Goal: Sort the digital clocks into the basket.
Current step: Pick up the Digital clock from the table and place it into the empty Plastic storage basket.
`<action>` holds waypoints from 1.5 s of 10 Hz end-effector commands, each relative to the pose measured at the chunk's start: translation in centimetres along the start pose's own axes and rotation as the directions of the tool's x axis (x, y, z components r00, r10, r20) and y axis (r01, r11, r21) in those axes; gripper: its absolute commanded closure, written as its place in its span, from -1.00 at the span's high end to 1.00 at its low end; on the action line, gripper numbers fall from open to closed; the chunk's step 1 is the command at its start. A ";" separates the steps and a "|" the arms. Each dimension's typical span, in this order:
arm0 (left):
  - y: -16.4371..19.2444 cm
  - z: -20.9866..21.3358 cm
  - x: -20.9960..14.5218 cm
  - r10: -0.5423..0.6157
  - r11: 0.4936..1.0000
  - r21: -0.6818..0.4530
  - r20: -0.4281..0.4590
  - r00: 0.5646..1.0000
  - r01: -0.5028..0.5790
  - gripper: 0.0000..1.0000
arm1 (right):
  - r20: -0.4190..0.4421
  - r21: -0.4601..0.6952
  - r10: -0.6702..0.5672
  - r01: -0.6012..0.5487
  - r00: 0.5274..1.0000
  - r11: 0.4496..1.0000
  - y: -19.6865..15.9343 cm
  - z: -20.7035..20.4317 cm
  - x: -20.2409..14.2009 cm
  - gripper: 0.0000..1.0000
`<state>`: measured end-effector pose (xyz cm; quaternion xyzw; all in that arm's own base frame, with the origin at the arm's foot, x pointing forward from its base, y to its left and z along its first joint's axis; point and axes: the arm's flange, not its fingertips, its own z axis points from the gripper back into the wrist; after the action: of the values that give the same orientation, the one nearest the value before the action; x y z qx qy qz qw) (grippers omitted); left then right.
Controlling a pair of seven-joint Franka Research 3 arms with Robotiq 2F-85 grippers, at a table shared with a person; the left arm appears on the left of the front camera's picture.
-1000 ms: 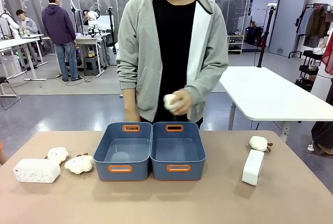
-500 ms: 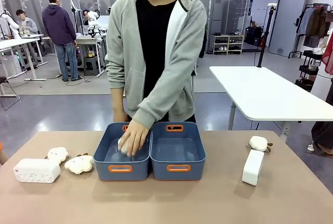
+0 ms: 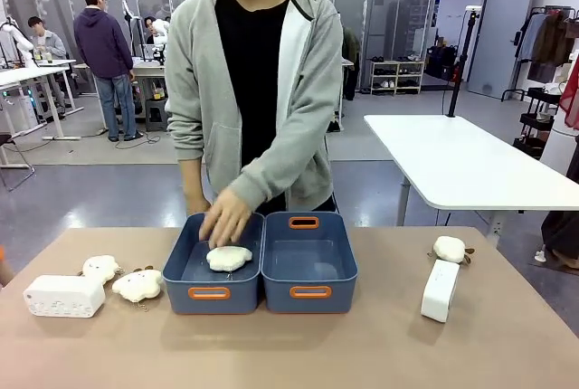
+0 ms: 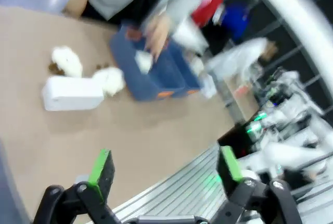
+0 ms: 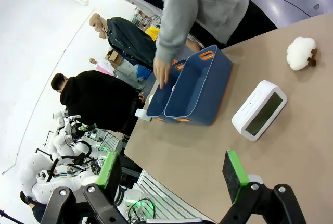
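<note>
You're looking across a light-brown matte tabletop [image 3: 271,353] into a wide workshop hall with a glossy grey floor [image 3: 90,190]. On your right stands a long white rectangular table on grey legs [image 3: 470,167]. Beyond it are a black clothes rack hung with dark garments [image 3: 545,45] and a pale grey-blue door [image 3: 493,32]. Glass partition panels [image 3: 398,0] line the back, white workbenches [image 3: 32,74] stand far left, and the light is bright and even.

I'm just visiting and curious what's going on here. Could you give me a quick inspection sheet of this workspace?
Surface: tan table, no spills.
Job's things: left clock, right clock on the table, outside the joined blue bins.
Clutter: plush in left bin by a person's hand; three more plush toys on the table.
Grippers: left gripper, right gripper open, empty.
Cables: some on the floor behind the table.
Surroundings: white table, people behind.
</note>
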<state>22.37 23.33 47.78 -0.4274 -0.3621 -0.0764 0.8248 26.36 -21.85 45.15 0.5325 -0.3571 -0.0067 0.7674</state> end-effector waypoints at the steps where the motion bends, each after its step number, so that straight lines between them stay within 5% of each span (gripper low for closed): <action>1: -1.6 -1.6 4.0 -0.389 0.858 0.146 -0.441 0.809 0.492 1.00 | 0.008 0.011 0.006 -0.006 1.000 1.000 0.0 0.0 0.0 1.00; 2: -2.6 -4.2 6.0 -0.508 0.707 0.117 -0.601 0.617 0.697 1.00 | 0.008 0.011 0.006 -0.006 1.000 1.000 0.0 0.0 0.0 1.00; 4: -2.6 -9.2 7.3 -0.636 0.492 -0.156 -0.737 0.231 0.857 1.00 | 0.008 0.011 0.006 -0.006 1.000 1.000 0.0 0.0 0.0 1.00; 6: -2.2 -14.2 7.9 -0.701 0.354 -0.417 -0.710 -0.057 0.837 1.00 | 0.008 0.011 0.006 -0.006 1.000 1.000 0.0 0.0 0.0 1.00; 8: -2.5 -18.0 7.7 -0.683 0.241 -0.547 -0.682 -0.260 0.802 1.00 | 0.008 0.011 0.006 -0.006 1.000 1.000 0.0 0.0 0.0 1.00; 9: -2.2 -19.6 7.3 -0.658 0.233 -0.591 -0.681 -0.323 0.772 1.00 | 0.008 0.011 0.006 -0.006 1.000 1.000 0.0 0.0 0.0 1.00; 10: -2.1 -20.8 7.3 -0.679 0.229 -0.600 -0.663 -0.315 0.767 1.00 | 0.008 0.011 0.006 -0.006 1.000 1.000 0.0 0.0 0.0 1.00; 11: -2.3 -21.5 7.6 -0.755 0.245 -0.521 -0.631 -0.175 0.818 1.00 | 0.008 0.011 0.006 -0.006 1.000 1.000 0.0 0.0 0.0 1.00; 12: -3.1 -20.9 7.4 -0.660 0.463 -0.508 -0.744 -0.099 0.726 1.00 | 0.008 0.011 0.006 -0.006 1.000 1.000 0.0 0.0 0.0 1.00; 14: -3.1 -20.9 7.4 -0.660 0.463 -0.508 -0.744 -0.099 0.726 1.00 | 0.008 0.011 0.006 -0.006 1.000 1.000 0.0 0.0 0.0 1.00; 15: -3.0 -21.6 7.6 -0.684 0.385 -0.541 -0.711 -0.162 0.747 1.00 | 0.008 0.011 0.006 -0.006 1.000 1.000 0.0 0.0 0.0 1.00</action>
<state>37.81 6.74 46.52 -0.0203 -0.0354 -0.7085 0.7045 26.39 -21.81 45.08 0.5338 -0.3553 -0.0066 0.7673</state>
